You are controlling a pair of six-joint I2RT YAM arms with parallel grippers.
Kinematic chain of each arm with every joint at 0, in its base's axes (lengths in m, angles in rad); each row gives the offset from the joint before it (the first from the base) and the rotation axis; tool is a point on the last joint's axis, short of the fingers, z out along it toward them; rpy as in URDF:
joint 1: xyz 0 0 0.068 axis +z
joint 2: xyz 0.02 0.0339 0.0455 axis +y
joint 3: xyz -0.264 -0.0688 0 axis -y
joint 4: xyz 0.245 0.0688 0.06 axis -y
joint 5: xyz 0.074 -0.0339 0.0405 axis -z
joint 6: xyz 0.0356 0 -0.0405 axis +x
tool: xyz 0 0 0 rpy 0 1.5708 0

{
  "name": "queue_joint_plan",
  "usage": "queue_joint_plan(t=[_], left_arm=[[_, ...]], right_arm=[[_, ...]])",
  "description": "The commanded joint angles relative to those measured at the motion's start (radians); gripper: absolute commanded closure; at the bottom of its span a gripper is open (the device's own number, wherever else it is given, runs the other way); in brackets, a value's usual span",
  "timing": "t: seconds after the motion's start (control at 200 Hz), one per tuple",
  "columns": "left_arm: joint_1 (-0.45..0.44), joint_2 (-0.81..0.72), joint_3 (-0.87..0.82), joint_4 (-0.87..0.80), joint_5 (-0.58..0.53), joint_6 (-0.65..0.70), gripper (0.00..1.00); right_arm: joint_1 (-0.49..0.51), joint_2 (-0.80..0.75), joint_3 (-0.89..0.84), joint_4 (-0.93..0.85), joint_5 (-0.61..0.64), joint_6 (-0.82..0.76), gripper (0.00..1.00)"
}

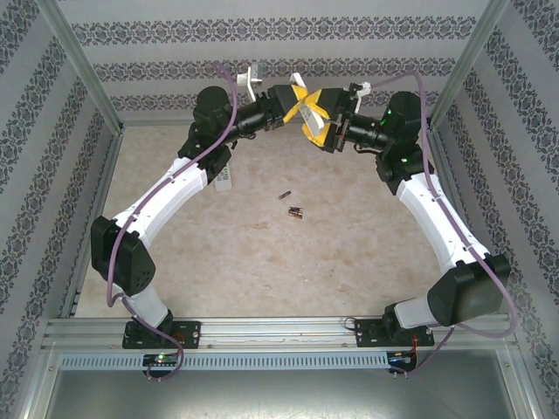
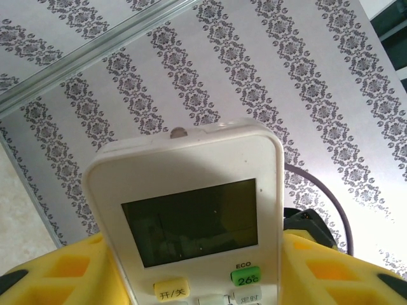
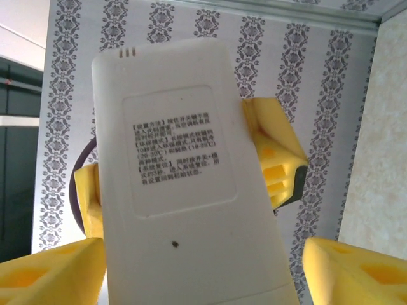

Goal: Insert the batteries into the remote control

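2 arms [image 1: 175, 188] [image 1: 437, 218] raised, meeting mid-air; left jaws clamp remote [image 2: 191, 210].

The enclosure walls [image 1: 279, 52] carry wallpaper with pale stripes alternating with dark damask bands, on the rear and on both sides. Aluminium profile posts [image 1: 93, 78] frame the rear corners. The work surface [image 1: 288, 262] is beige with a faint mottled pattern, possibly stone-effect. An aluminium rail [image 1: 279, 330] and a slotted strip [image 1: 279, 360] run along the near edge. Lighting is even and diffuse.

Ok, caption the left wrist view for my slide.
White remote, display facing the camera, gripped between yellow fingers of the left claw, patterned wallpaper behind.
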Motion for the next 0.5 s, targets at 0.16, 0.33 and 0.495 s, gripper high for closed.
queue_joint_plan(t=[0.16, 0.33, 0.495], left_arm=[[-0.011, 0.005, 0.007, 0.078, 0.037, -0.020, 0.64], [-0.012, -0.052, 0.021, -0.153, -0.071, 0.130, 0.08], [-0.011, -0.082, 0.093, -0.534, -0.258, 0.213, 0.02]], right_arm=[[0.012, -0.025, -0.012, 0.057, 0.009, -0.002, 0.51], [-0.001, -0.026, 0.009, -0.101, 0.016, -0.230, 0.61], [-0.023, -0.051, -0.006, -0.348, 0.139, -0.668, 0.64]])
